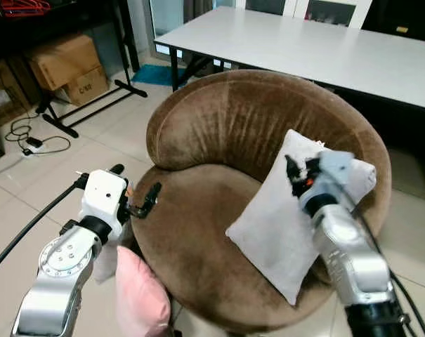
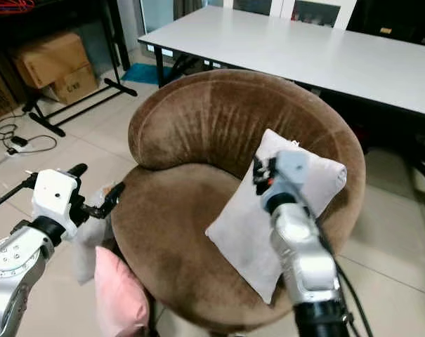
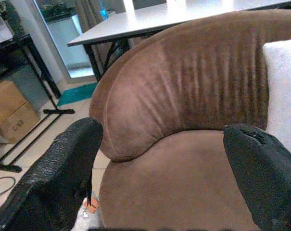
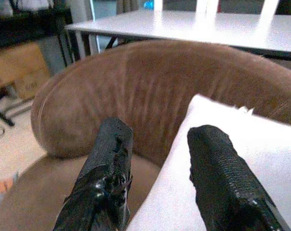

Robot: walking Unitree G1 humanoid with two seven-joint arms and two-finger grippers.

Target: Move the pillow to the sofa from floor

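Observation:
A light grey pillow [image 1: 272, 228] leans tilted against the inner right back of the round brown sofa [image 1: 219, 126]. My right gripper [image 1: 293, 173] hovers at the pillow's upper corner, open. In the right wrist view its fingers [image 4: 111, 159] stand apart, with nothing held between them. My left gripper [image 1: 136, 184] is open at the sofa's left rim and holds nothing. On the floor by the sofa's left front lies a pink pillow [image 1: 138, 295]. A pale grey pillow [image 2: 86, 242] lies beside it, partly behind my left arm.
A long white table [image 1: 303, 42] stands right behind the sofa. At far left are cardboard boxes [image 1: 68, 67], a black rack's feet [image 1: 93, 105] and cables [image 1: 29, 137] on the tiled floor. Open floor lies left of the sofa.

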